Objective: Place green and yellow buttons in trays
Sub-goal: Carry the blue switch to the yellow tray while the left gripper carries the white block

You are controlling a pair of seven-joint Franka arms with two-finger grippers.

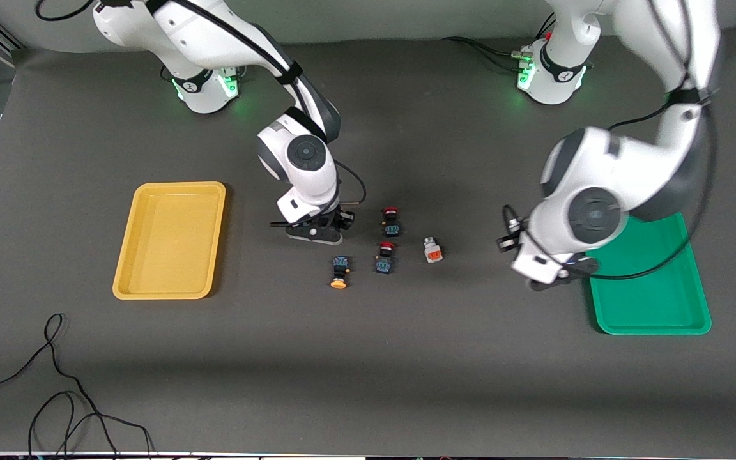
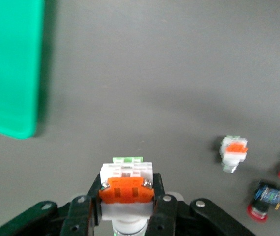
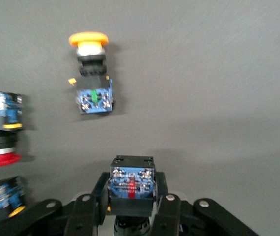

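Dark worktop [image 1: 406, 358], my left tool [image 2: 127, 209] clamped on white switch [image 2: 126, 189] beside green tray [image 1: 655, 306] edge, right tool [image 3: 131, 206] gripping dark switch [image 3: 131, 184], yellow-capped switch [image 1: 340, 271] lying cap toward the camera, open room around.

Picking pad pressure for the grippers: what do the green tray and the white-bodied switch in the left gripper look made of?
Green tray: probably moulded plastic, one even colour, smooth and slightly glossy, with rounded corners and a raised rim.
White-bodied switch, clamped in the left gripper: hard plastic, going by its matte white shell and orange block; small silvery spots on the block look like metal screws.
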